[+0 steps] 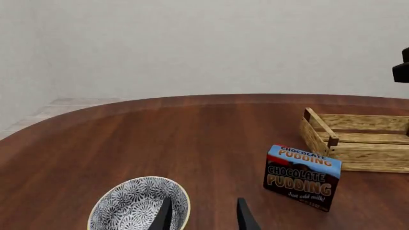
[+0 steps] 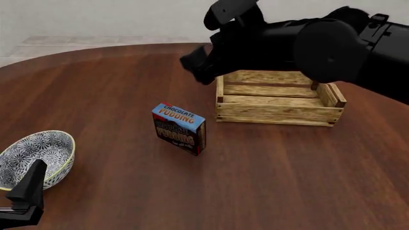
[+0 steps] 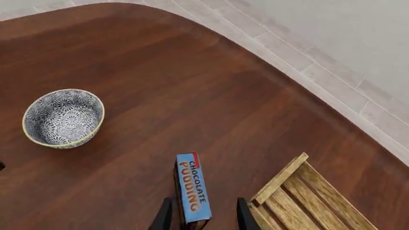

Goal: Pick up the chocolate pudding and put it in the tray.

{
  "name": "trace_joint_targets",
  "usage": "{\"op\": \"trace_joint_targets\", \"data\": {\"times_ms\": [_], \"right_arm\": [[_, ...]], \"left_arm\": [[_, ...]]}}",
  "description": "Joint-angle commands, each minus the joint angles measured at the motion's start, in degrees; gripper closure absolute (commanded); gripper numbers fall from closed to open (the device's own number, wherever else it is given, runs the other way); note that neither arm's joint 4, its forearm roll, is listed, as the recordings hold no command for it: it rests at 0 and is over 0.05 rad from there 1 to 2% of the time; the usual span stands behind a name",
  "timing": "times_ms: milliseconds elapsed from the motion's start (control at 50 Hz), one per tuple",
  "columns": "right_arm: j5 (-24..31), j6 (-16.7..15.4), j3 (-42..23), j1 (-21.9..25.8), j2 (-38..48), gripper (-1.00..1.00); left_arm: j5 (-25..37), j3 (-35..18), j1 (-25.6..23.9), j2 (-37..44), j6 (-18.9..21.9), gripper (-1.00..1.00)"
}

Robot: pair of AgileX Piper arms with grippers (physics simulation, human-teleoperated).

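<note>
Nearest me in the front view, I'm seeing my left gripper (image 2: 26,194) sitting low at the near left edge of the table (image 2: 115,86), just beside the patterned bowl (image 2: 35,155), and in the left wrist view its two fingers are standing apart with nothing between them, so it's open and empty. That blue-and-white bowl with the yellow rim is resting on the dark wood, well apart from everything else. Moving further out, the chocolate pudding (image 2: 179,128) is standing upright near the middle of the table, its blue top band facing up, turned a bit so one black side is showing to the right. It's just to the left of the tray (image 2: 279,98) and a little nearer me, not touching it. My right gripper (image 3: 201,215) is hanging up in the air above the pudding, and in the right wrist view I'm looking straight down with the pudding's top showing between the spread fingertips, so that one's open too and holding nothing. The wooden slat tray is sitting farthest back on the right.
</note>
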Motion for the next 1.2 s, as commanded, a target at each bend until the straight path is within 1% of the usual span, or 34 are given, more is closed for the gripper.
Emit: {"op": "trace_joint_targets", "data": {"times_ms": [20,100,120,140,180,240,320,580,720,940,1200], "right_arm": [[2.1,-1.6,-1.3,1.3,0.9,-1.00],[2.9,-2.1,-1.4,1.8,1.4,-1.00],[3.1,-2.1,-1.6,1.9,1.4,-1.00],[3.6,-1.4,-1.9,2.4,1.6,-1.00],[4.1,-2.0,-2.2,2.1,2.3,-1.00],[4.8,-2.5,-2.3,2.7,2.5,-1.00],[5.3,-2.5,-2.3,2.9,2.6,-1.00],[6.3,-3.4,-2.9,1.9,3.3,-1.00],[6.8,-4.5,-3.2,1.0,4.0,-1.00],[7.5,-4.3,-4.6,0.5,5.5,-1.00],[7.7,-3.9,-4.9,1.1,7.8,-1.00]], "left_arm": [[0.0,0.0,0.0,0.0,0.0,-1.00],[0.0,0.0,0.0,0.0,0.0,-1.00],[0.0,0.0,0.0,0.0,0.0,-1.00],[0.0,0.0,0.0,0.0,0.0,-1.00],[0.0,0.0,0.0,0.0,0.0,-1.00],[0.0,0.0,0.0,0.0,0.0,-1.00],[0.0,0.0,0.0,0.0,0.0,-1.00],[0.0,0.0,0.0,0.0,0.0,-1.00],[0.0,0.0,0.0,0.0,0.0,-1.00],[0.0,0.0,0.0,0.0,0.0,-1.00],[0.0,0.0,0.0,0.0,0.0,-1.00]]}}
